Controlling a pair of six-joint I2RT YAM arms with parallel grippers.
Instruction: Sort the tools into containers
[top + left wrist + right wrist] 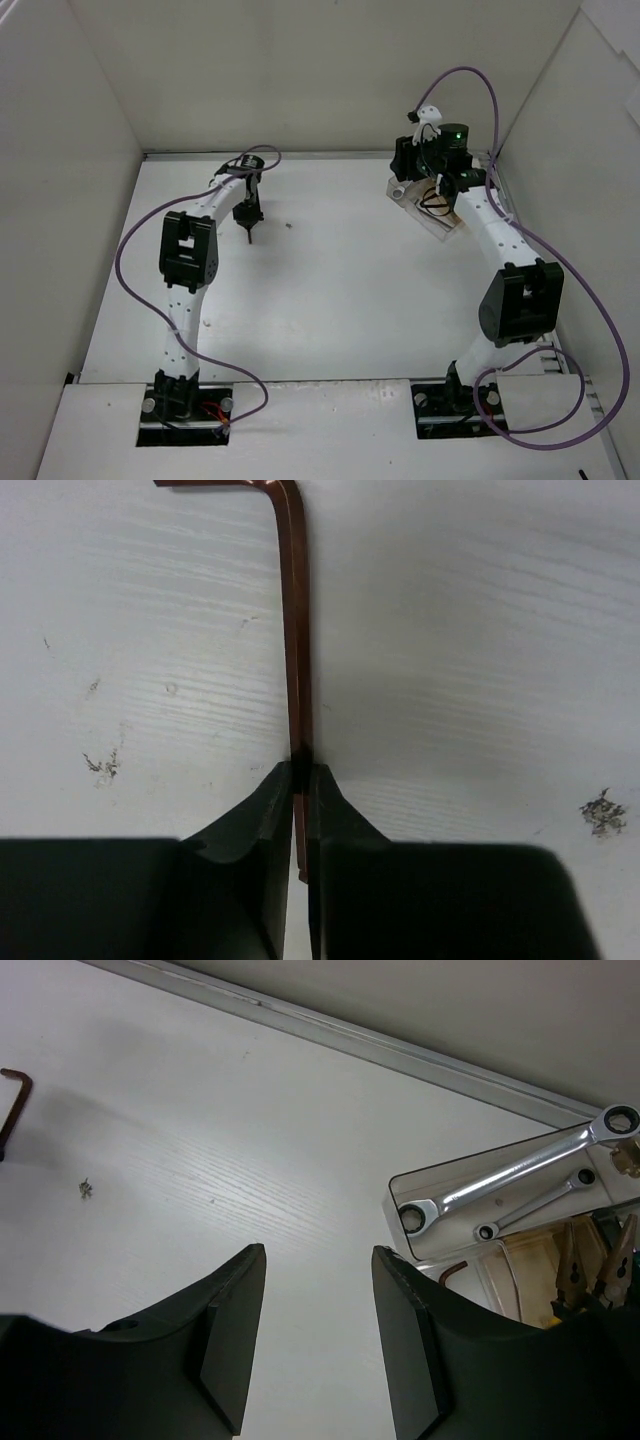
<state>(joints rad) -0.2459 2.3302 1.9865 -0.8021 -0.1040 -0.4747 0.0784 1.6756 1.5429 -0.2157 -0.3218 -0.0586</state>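
A thin brown L-shaped hex key (296, 630) lies on the white table, and my left gripper (302, 770) is shut on its long shaft, with the short leg bent away to the left. In the top view this gripper (247, 230) points straight down at the back left. My right gripper (318, 1260) is open and holds nothing; it hangs just left of the clear container (395, 1200). Inside the container lie a large silver wrench (520, 1172), a small wrench (530, 1205), another hex key (455, 1272) and pliers (590, 1270). From above, the right gripper (404, 160) sits at the box's (443, 233) far left corner.
White walls close in the table on three sides, and a metal rail (400, 1050) runs along the far edge. Purple cables (560, 260) loop around both arms. Small dark specks (288, 224) mark the tabletop.
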